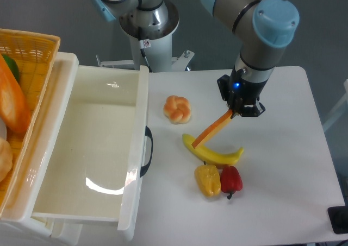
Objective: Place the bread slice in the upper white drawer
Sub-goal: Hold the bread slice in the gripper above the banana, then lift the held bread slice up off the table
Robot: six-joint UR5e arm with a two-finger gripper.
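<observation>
The bread slice (211,131) shows edge-on as a thin orange strip, slanting right of centre. The upper white drawer (140,102) (glossy, black curved handle) stands pulled open at left.

White rounded tabletop (283,164), round knotted golden bun (177,108) sitting on it, curved yellow banana (215,154) just below, yellow pepper (207,180) and red pepper (230,180) side by side, touching, near the front

A knotted bun (177,109), banana (215,154), yellow pepper (207,180) and red pepper (231,180) on the table (288,164).
</observation>
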